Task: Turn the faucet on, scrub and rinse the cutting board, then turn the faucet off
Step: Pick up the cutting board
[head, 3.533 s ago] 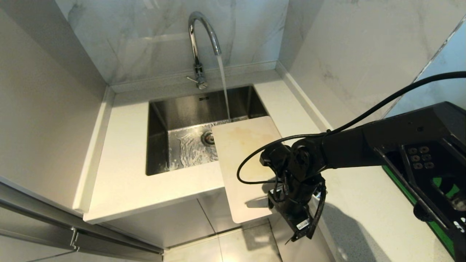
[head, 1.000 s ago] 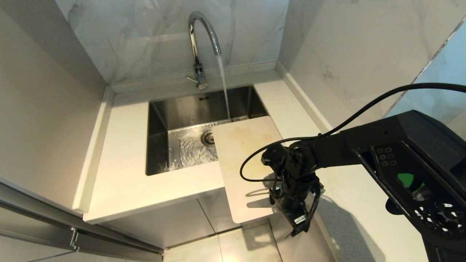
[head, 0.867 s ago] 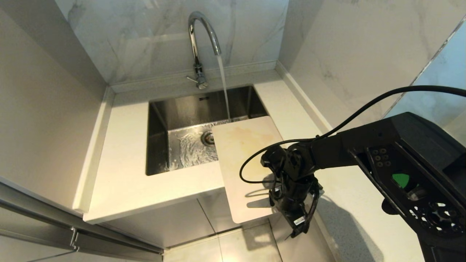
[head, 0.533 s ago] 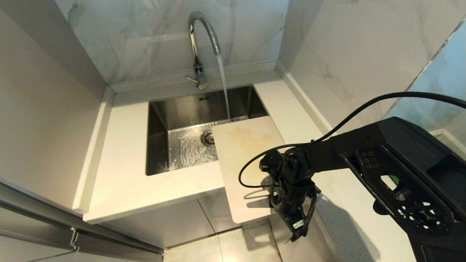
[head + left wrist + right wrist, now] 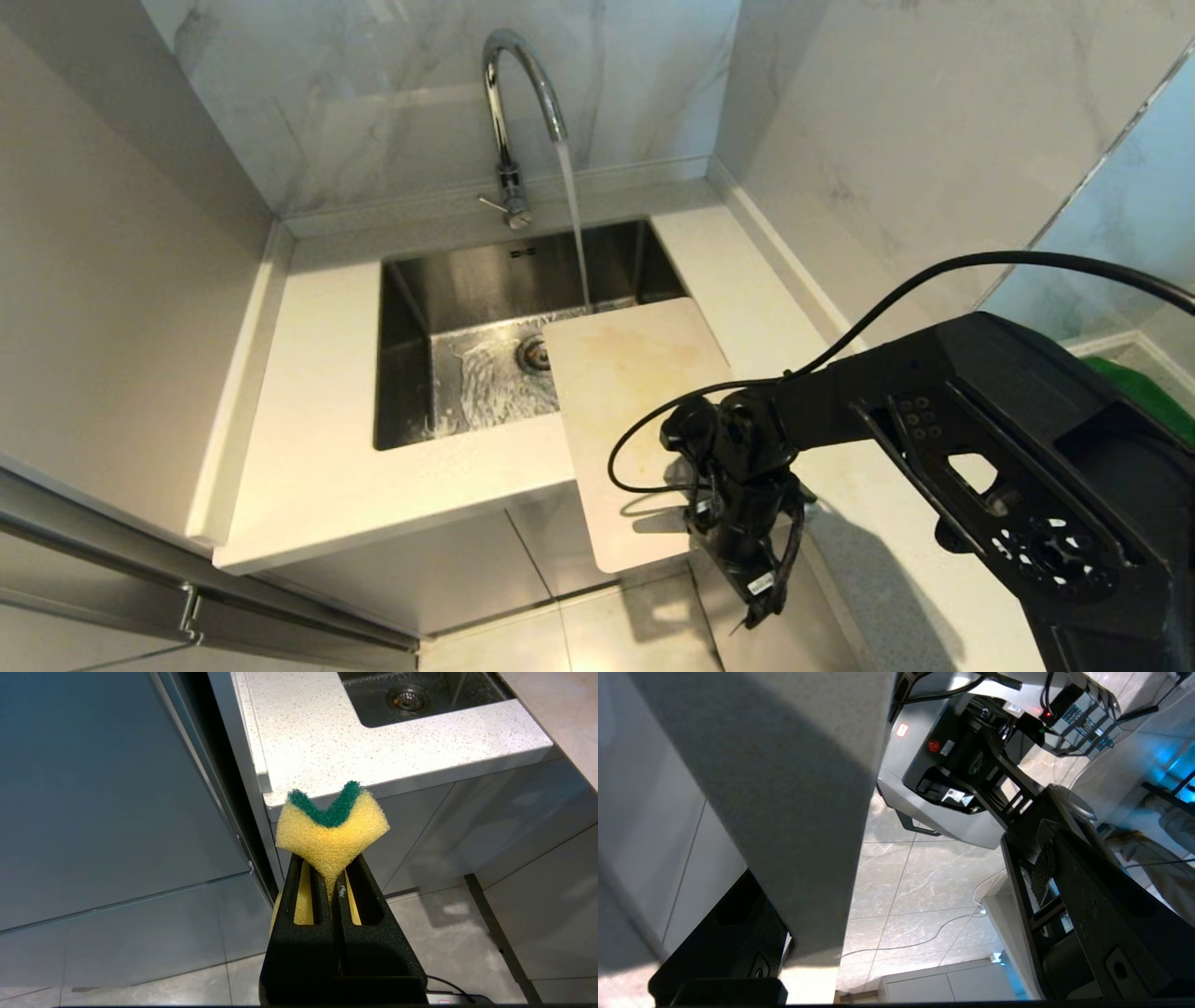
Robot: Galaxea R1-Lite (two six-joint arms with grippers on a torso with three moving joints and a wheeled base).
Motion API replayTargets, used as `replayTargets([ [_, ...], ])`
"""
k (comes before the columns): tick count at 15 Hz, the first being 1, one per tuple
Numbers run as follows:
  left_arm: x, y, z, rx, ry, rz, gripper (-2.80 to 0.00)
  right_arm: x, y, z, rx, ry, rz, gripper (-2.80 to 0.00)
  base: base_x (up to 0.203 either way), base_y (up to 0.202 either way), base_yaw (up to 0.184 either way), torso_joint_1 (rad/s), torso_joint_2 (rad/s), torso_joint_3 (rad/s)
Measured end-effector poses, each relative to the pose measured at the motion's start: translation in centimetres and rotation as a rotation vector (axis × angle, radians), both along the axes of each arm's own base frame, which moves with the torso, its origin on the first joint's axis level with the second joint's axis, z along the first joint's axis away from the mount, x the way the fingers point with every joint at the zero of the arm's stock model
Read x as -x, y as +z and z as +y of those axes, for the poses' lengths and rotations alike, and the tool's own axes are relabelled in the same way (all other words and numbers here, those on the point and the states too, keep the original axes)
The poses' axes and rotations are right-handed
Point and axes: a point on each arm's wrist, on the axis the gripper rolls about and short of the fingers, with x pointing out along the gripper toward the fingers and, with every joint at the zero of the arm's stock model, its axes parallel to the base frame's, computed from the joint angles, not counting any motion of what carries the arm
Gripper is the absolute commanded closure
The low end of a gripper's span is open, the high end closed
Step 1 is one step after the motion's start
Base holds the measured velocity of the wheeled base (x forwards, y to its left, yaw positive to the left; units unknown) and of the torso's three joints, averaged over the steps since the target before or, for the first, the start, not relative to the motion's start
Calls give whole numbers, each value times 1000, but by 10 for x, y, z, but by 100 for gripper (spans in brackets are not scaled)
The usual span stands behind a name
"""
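The right claw [image 5: 747, 569] gaped wide around the cutting board [image 5: 621, 411] edge; it should close squarely. The left claw [image 5: 329, 877] pinched a sponge [image 5: 331, 826].

We find the head view evenly lit from above, bright with a warm cast on the surface [image 5: 308, 439]. The right arm throws a soft shadow onto the surface and the cutting board [image 5: 635, 411]. The faucet [image 5: 513, 103] carries sharp highlights; running water glints in the sink [image 5: 411, 280]. Straight edges bow near the frame borders. In the right wrist view the board's edge [image 5: 784, 812] is close, blurred and half in shadow. The left wrist view is sharp on the sponge [image 5: 331, 826].
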Motion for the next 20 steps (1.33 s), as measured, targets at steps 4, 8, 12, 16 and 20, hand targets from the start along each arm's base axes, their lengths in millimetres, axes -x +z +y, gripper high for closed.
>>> replayTargets([
  [4, 0, 0, 0, 0, 0, 0, 0, -4, -3, 1, 3, -2, -3, -246, 0, 0, 0, 0, 0, 0],
  [8, 0, 0, 0, 0, 0, 0, 0, -11, -2, 4, 16, -5, -31, 0, 0, 0, 0, 0, 0, 0],
  [12, 0, 0, 0, 0, 0, 0, 0, -17, -5, 7, 12, -4, -40, 0, 0, 0, 0, 0, 0, 0],
  [16, 0, 0, 0, 0, 0, -1, 0, -20, -9, 9, 12, -2, -40, 0, 0, 0, 0, 0, 0, 0],
  [20, 0, 0, 0, 0, 0, 0, 0, -24, 0, 10, 0, 3, -69, 0, 0, 0, 0, 0, 0, 0],
])
